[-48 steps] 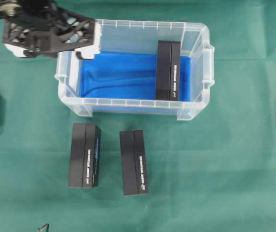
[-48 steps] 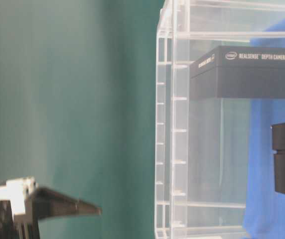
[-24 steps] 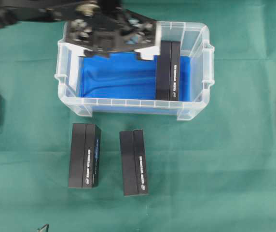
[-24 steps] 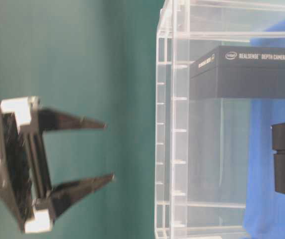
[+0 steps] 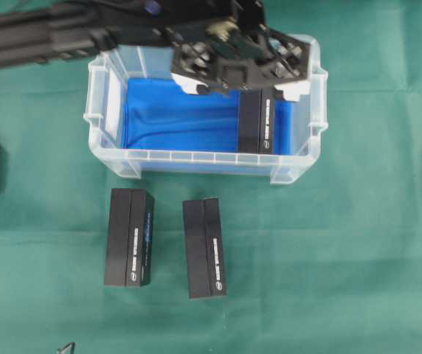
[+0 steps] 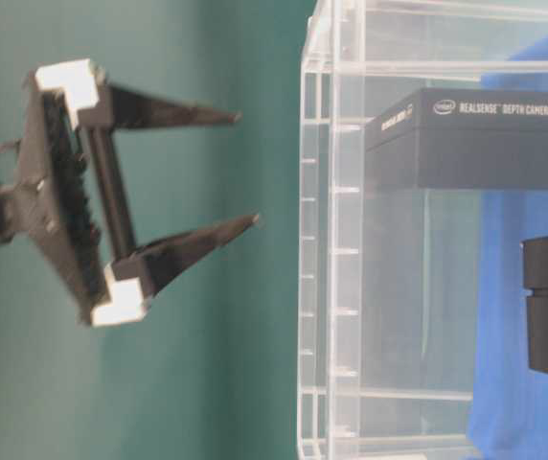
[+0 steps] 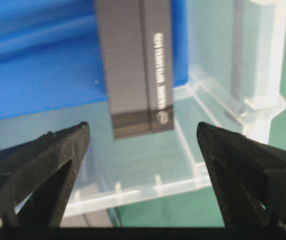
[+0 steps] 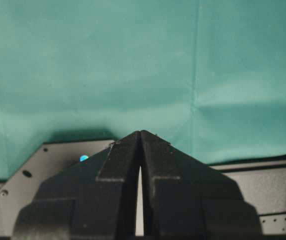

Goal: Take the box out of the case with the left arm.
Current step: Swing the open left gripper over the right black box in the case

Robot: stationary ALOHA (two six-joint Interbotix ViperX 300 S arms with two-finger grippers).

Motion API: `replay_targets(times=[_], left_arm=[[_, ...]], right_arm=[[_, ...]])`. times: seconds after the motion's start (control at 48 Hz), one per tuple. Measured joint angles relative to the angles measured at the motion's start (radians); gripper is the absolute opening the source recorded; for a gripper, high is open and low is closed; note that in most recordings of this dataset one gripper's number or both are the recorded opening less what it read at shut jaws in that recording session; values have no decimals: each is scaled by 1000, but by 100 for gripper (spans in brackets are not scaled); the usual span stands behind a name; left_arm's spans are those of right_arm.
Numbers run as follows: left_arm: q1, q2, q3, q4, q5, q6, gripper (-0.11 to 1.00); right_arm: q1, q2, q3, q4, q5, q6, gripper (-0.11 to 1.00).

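1. the case (image 5: 108,110), a clear plastic tub with a blue lining on its floor, sits on the green cloth of the worktop (image 5: 344,243) toward the far side in the overhead view.
2. one black box (image 5: 257,122) lies inside the case at its right end, long side running front to back, on the blue lining and close to the right wall.
3. the left arm (image 5: 41,37) reaches in from the upper left of the overhead view and crosses above the case.
4. the left end effector (image 5: 240,63) hangs over the right half of the case, above the far end of the box, covering that end from above.
5. its fingers (image 7: 43,160) stand spread wide with nothing between them; the wrist view shows the box (image 7: 138,65) in the gap below, not touched by either finger.
6. in the table-level view the left end effector (image 6: 245,172) sits clear of the case wall (image 6: 331,249), fingertips pointing toward it.
7. two more black boxes lie on the worktop in front of the case: one on the left (image 5: 129,237), one (image 5: 203,248) just to its right, apart from each other and from the case.
8. the right end effector (image 8: 139,137) has its fingers pressed together, empty, over green cloth and a grey base plate (image 8: 58,155).
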Motion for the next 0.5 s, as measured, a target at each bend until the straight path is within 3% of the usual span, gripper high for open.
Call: replay_targets(times=[0.208,0.5], left_arm=[[-8,72,-77,0,3,35,88],[-8,89,-89,2,28,38,88]], right_arm=[[0,-2,2,0,2,0,1],[0,-2,2,-2,2,0,1]])
